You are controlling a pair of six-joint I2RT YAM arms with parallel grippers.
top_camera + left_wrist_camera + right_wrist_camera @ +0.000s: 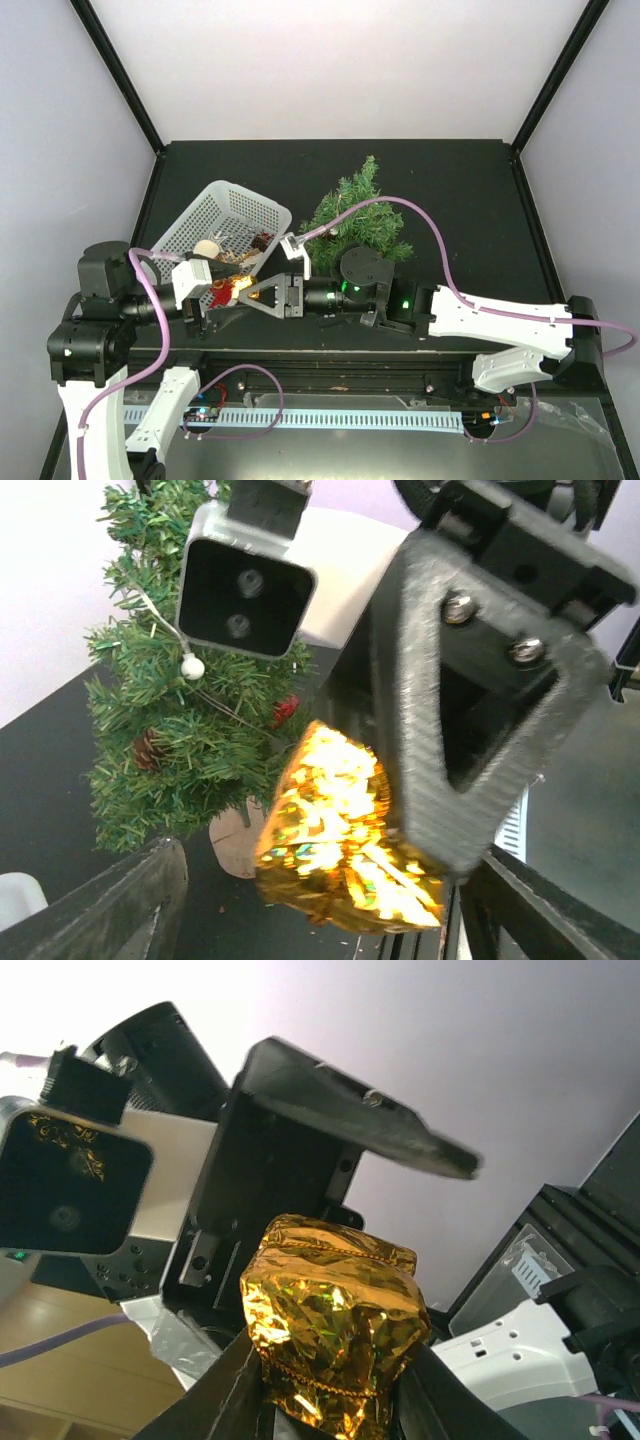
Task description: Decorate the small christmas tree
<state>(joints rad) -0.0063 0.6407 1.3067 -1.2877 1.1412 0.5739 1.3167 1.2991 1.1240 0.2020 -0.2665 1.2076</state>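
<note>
Tree waiting while two claws are meeting over a gold ornament

White walls (330, 60) are standing around the back and sides, so the room is looking tight. The black table (470, 200) is lying flat and dull, and it is looking grippy, not slippery. The small christmas tree (358, 218) is standing around the middle of the table, at about two o'clock from the claws. It is looking light and easy to tip. Its green needles are looking soft and bendy, while its round wooden foot (238, 840) is looking stiff. I am thinking a claw should be holding it low, by the foot or stem, never by the tips. The white basket (205, 215) is sitting at eleven o'clock from the claws, with little things inside. The left gripper (340, 910) is standing released, its fingers spread wide on either side. The right gripper (330, 1380) is pinching the gold foil ornament (330, 1330). The ornament is looking crinkly, light and easy to squash, so a gentle hold is suiting it.
</note>
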